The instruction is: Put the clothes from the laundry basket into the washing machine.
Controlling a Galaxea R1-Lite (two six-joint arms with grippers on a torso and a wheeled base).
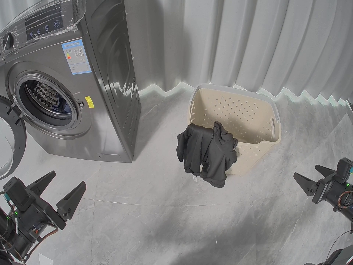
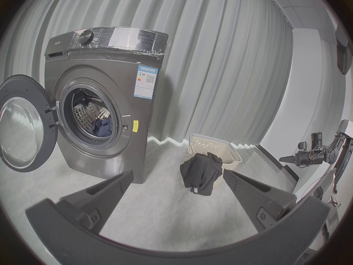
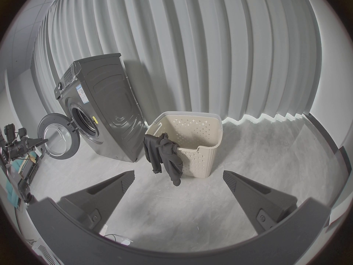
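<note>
A cream laundry basket stands on the floor by the curtain. A dark grey garment hangs over its near rim, partly outside. Left of it stands the grey washing machine, its round door swung open. Blue cloth lies in the drum. My left gripper is open and empty, low at the left in front of the machine. My right gripper is open and empty, at the right of the basket.
Pleated white curtains run behind the basket and machine. Bare grey floor lies between my grippers and the basket. The open door juts out to the machine's left, near my left arm.
</note>
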